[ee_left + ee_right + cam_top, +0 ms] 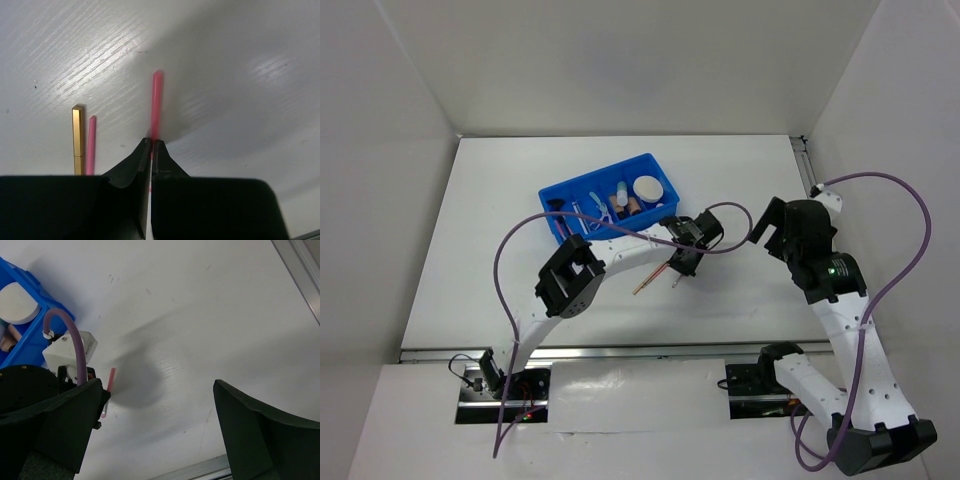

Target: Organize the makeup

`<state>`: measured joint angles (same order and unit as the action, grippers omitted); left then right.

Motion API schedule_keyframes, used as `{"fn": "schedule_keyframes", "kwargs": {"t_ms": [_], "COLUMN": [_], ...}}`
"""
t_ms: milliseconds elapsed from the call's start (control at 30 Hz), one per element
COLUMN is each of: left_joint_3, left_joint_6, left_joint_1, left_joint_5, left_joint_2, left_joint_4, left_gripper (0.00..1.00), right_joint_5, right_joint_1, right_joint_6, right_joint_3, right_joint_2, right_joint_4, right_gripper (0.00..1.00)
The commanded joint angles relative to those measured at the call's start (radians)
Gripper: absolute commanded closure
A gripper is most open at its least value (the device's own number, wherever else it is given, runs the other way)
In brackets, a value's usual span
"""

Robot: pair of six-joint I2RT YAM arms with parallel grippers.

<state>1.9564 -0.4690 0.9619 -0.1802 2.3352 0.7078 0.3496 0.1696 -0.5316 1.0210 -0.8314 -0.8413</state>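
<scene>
Gripping pick step: my left gripper (151,145) is pinched shut on a pink pencil (156,105) that pokes out ahead. A second pencil (91,145) and a gold stick (77,135) lie just left of it. My right gripper (157,390) is spread wide and empty. Next, I judge: lift and carry to the blue bin (590,177) beyond.

The left arm (570,285) reaches from its base at the near left towards the middle, elbow bent and wrist tipped downward. The left tool (151,145) has its jaws pressed together, pinching a pink pencil (156,100) near its middle. The right arm (840,300) rises from the near right and bends leftward. The right tool (160,410) hangs with its fingers (260,435) spread wide apart.
</scene>
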Motion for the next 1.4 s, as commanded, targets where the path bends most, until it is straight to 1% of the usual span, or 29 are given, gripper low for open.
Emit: {"fn": "schedule_keyframes", "kwargs": {"t_ms": [0,167,200,300,333,367,433,467,500,567,600,633,667,733,800,900,1000,1100,1167,1200,1233,1267,1300,1333,1367], "left_joint_3": [0.038,0.023,0.009,-0.071,-0.091,-0.132,-0.177,-0.198,-0.230,-0.240,-0.258,-0.258,-0.270,-0.271,-0.280,-0.292,-0.272,-0.261,-0.261,-0.249,-0.232,-0.232,-0.220,-0.220,-0.237], "left_joint_6": [0.024,0.047,0.047,0.035,0.020,0.010,-0.009,-0.019,-0.028,-0.078,-0.095,-0.136,-0.161,-0.236,-0.264,-0.313,-0.352,-0.395,-0.404,-0.404,-0.395,-0.375,-0.363,-0.353,-0.320], "left_joint_1": [0.006,-0.003,-0.003,-0.058,-0.077,-0.119,-0.167,-0.222,-0.253,-0.316,-0.381,-0.412,-0.472,-0.526,-0.590,-0.637,-0.678,-0.692,-0.721,-0.721,-0.721,-0.721,-0.721,-0.721,-0.712], "left_joint_5": [-0.031,-0.042,-0.042,-0.002,-0.002,0.027,0.048,0.048,0.065,0.065,0.065,0.052,0.039,0.006,0.005,0.005,-0.008,-0.033,-0.044,-0.044,-0.044,-0.035,-0.035,-0.035,-0.035], "left_joint_2": [-0.010,-0.112,-0.167,-0.264,-0.330,-0.362,-0.427,-0.482,-0.503,-0.533,-0.542,-0.553,-0.553,-0.542,-0.528,-0.479,-0.427,-0.383,-0.364,-0.353,-0.344,-0.333,-0.333,-0.342,-0.373], "left_joint_4": [0.062,0.087,0.087,0.087,0.087,0.087,0.075,0.075,0.075,0.100,0.101,0.101,0.116,0.143,0.144,0.115,0.114,0.114,0.114,0.123,0.124,0.124,0.124,0.110,0.093], "left_gripper": [1.00,1.00,1.00,1.00,1.00,1.00,1.00,1.00,1.00,1.00,1.00,1.00,1.00,1.00,1.00,1.00,1.00,1.00,0.91,0.84,0.73,0.59,0.56,0.50,0.48], "right_joint_5": [0.002,0.002,0.002,0.011,0.011,0.011,0.011,0.011,0.011,0.011,0.011,0.002,0.002,-0.007,-0.008,-0.018,-0.018,-0.018,-0.009,-0.009,-0.009,-0.018,-0.018,-0.018,-0.027], "right_joint_1": [-0.005,-0.005,-0.005,-0.005,-0.005,-0.005,-0.005,-0.005,-0.005,-0.015,-0.015,-0.015,-0.015,-0.015,-0.015,-0.015,-0.015,-0.015,-0.015,-0.015,-0.015,-0.015,-0.015,-0.015,-0.015], "right_joint_6": [-0.010,-0.001,-0.001,-0.001,-0.001,-0.001,0.010,0.010,0.010,0.010,0.010,0.010,0.010,0.010,0.010,0.010,0.010,0.010,0.010,0.010,0.010,0.010,0.010,0.010,0.010], "right_joint_3": [0.030,0.039,0.039,0.039,0.039,0.039,0.039,0.039,0.039,0.039,0.039,0.039,0.039,0.039,0.039,0.039,0.048,0.048,0.048,0.048,0.057,0.057,0.057,0.057,0.057], "right_joint_2": [-0.002,-0.002,-0.002,0.008,0.008,0.008,0.008,0.008,0.008,0.008,-0.001,-0.002,-0.002,-0.002,-0.011,-0.011,-0.011,-0.011,-0.011,-0.020,-0.020,-0.031,-0.031,-0.040,-0.040], "right_joint_4": [0.019,0.019,0.019,0.019,0.019,0.019,0.019,0.030,0.030,0.030,0.030,0.030,0.039,0.039,0.039,0.039,0.030,0.019,0.010,0.010,0.010,0.010,0.010,0.010,0.010], "right_gripper": [0.00,0.00,0.00,0.00,0.00,0.00,0.00,0.00,0.00,0.00,0.00,0.00,0.00,0.00,0.00,0.00,0.00,0.00,0.00,0.00,0.00,0.00,0.00,0.00,0.00]}}
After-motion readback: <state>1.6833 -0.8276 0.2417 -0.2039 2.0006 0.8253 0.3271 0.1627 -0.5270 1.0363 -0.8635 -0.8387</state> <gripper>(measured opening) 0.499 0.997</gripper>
